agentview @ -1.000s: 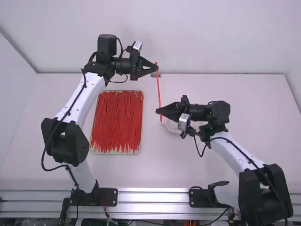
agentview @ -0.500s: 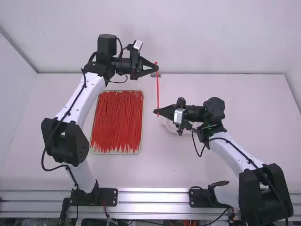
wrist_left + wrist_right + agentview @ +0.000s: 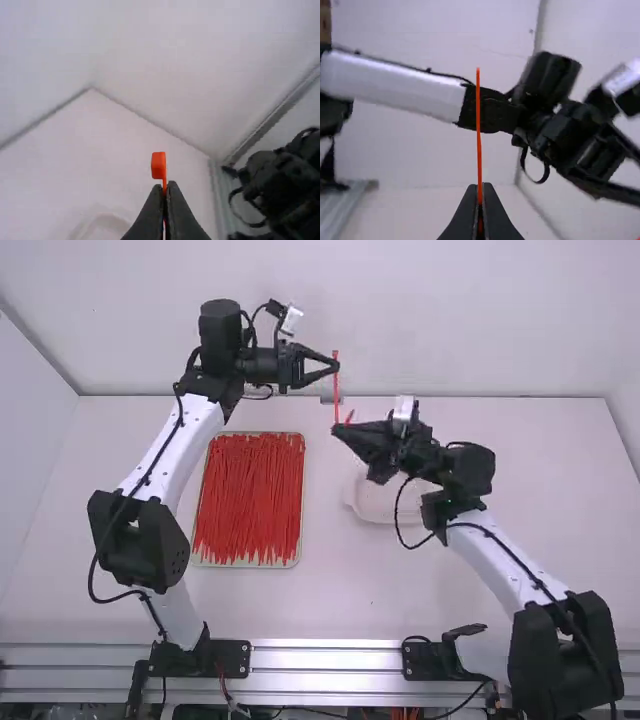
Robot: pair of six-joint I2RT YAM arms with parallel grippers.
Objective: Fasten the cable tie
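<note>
A red cable tie [image 3: 337, 390] hangs upright above the far middle of the table, held by both grippers. My left gripper [image 3: 335, 367] is shut on its upper end. In the left wrist view the tie's orange head [image 3: 158, 165] sticks out just past the shut fingertips of that gripper [image 3: 165, 192]. My right gripper [image 3: 339, 429] is shut on the strap lower down, close below the left one. In the right wrist view the thin strap [image 3: 478, 130] rises straight from the closed gripper [image 3: 479, 196].
A tan tray [image 3: 297, 562] holding several red cable ties [image 3: 250, 498] lies left of the middle. A white dish lies on the table under the right arm. The left arm [image 3: 395, 92] crosses behind the strap.
My right gripper has risen to just below the left gripper. The left gripper has lifted slightly, and the tie's head now shows above it.
</note>
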